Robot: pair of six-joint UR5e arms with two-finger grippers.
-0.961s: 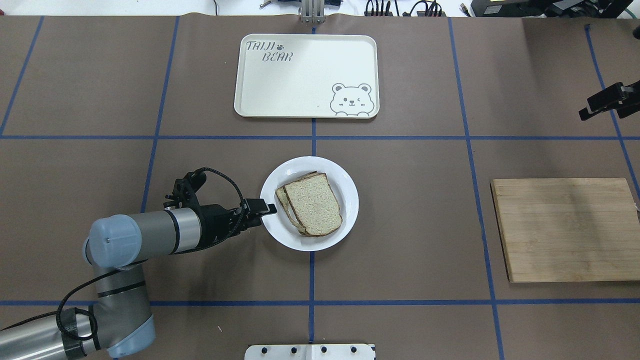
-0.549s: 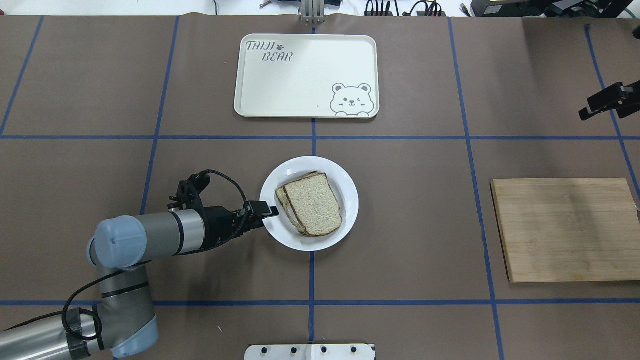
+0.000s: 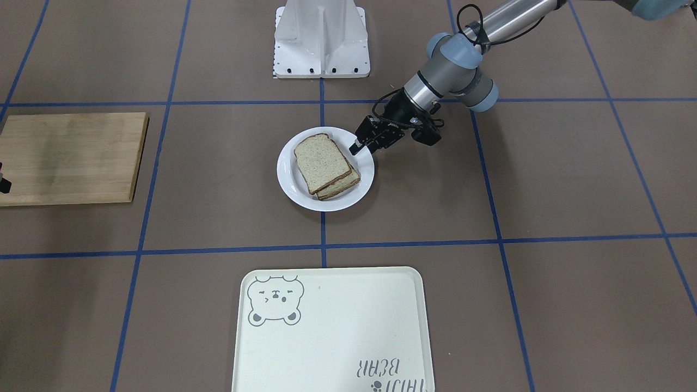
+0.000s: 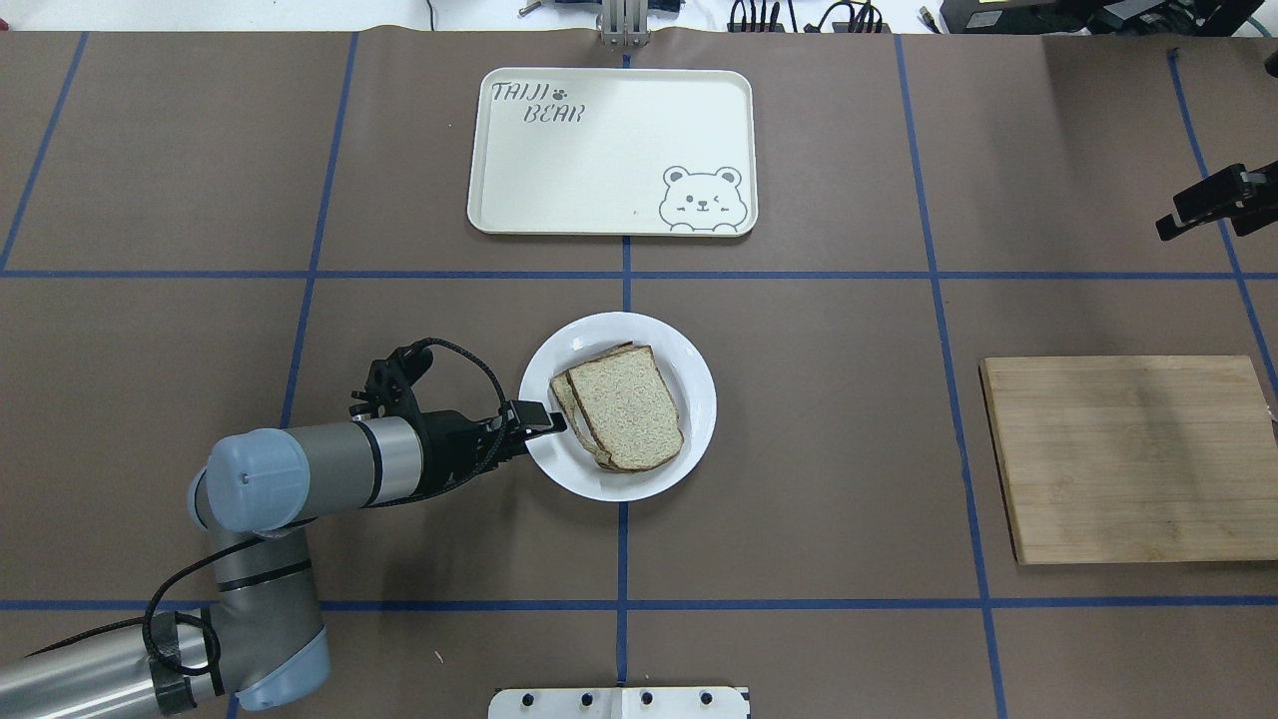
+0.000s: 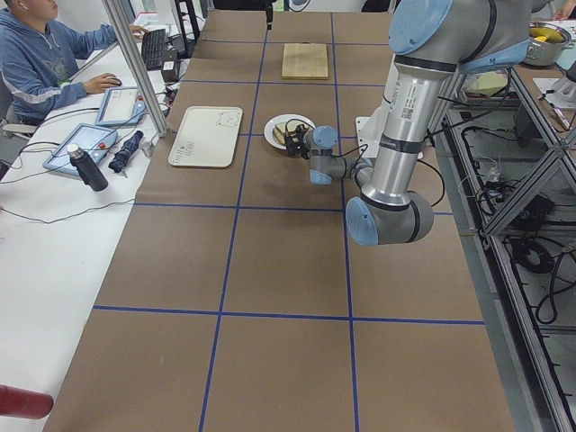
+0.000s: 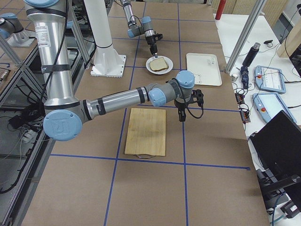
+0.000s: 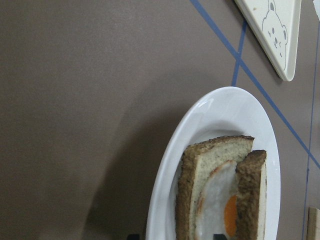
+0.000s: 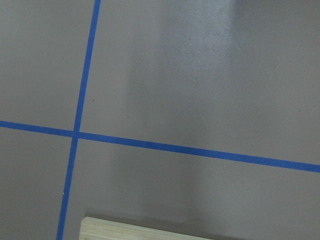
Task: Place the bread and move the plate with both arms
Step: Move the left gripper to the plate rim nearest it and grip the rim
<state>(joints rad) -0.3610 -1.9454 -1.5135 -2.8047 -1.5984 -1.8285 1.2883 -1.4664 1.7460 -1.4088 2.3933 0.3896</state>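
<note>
The bread (image 4: 629,404) already lies on the plate (image 4: 694,364), stacked on a second slice that carries a fried egg (image 7: 220,210). Placing therefore looks done, and the step in hand is taking hold of the plate to move it.

The left gripper (image 4: 555,423) reaches in low from the side, its tip over the plate's near rim and close to the bread's crust. In the left wrist view two dark tips at the bottom edge stand apart, one on each side of the rim. It therefore reads as parted and holding nothing, though the view is thin.

The right gripper (image 4: 1198,208) hangs well apart, above bare tabletop (image 4: 799,449) beyond the wooden cutting board (image 4: 1128,459). It is parted.

The next move likely calls for the left gripper to close on the rim without nudging the slices. The right arm would need to come across to the opposite rim, so that both carry the plate level, perhaps toward the bear tray (image 4: 599,170).
</note>
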